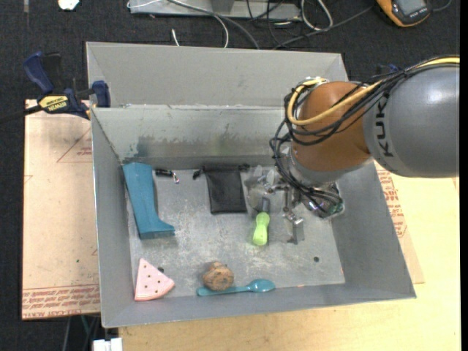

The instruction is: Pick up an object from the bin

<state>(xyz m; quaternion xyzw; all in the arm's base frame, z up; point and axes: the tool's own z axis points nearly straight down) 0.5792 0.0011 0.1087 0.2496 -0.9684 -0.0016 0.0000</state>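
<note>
The gripper is hanging low over the right half of the grey bin; whether it is clenched or released cannot be told. One small green cylinder is lying just beside it at nine o'clock, not in its grasp. One black pad is sitting at ten o'clock. At eight o'clock, one brown lump is touching one light-blue spoon. Farther out, one blue boot-shaped block is lying at nine o'clock and one pink wedge at eight.
</note>
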